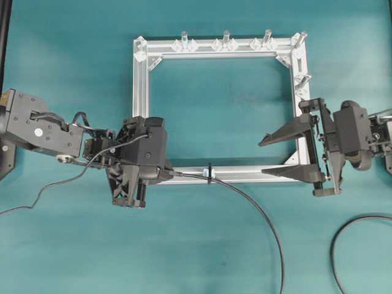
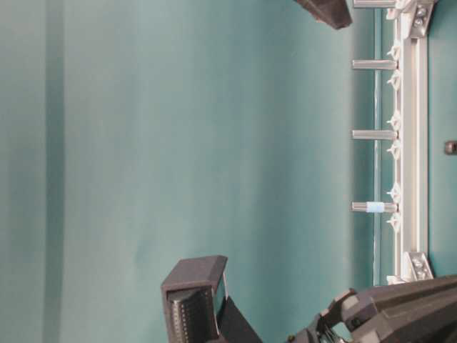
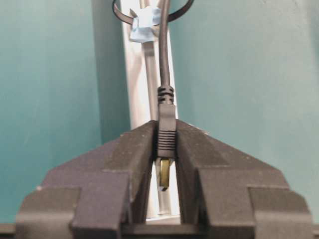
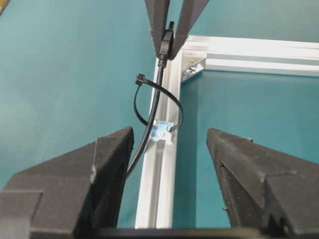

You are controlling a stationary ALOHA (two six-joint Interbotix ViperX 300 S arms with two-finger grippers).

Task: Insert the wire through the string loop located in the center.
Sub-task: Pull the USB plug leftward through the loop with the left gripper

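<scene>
My left gripper point(image 1: 166, 174) is shut on the black plug of the wire point(image 1: 257, 208), low over the near bar of the silver frame point(image 1: 139, 92). In the left wrist view the gripper point(image 3: 167, 133) pinches the ribbed plug, and the gold plug tip point(image 3: 164, 175) points back between the fingers. The wire point(image 3: 164, 50) runs from the plug through the string loop point(image 3: 177, 12), which stands on the bar by a blue tape. The loop shows overhead point(image 1: 209, 173) and in the right wrist view point(image 4: 177, 107) with the wire point(image 4: 149, 124) inside it. My right gripper point(image 1: 263, 158) is open and empty, facing the loop.
The frame carries upright posts point(image 1: 225, 38) and brackets along its far bar and right corner. A second black cable point(image 1: 340, 239) curls on the mat at the lower right. The left arm's own cable point(image 1: 43, 193) trails to the left.
</scene>
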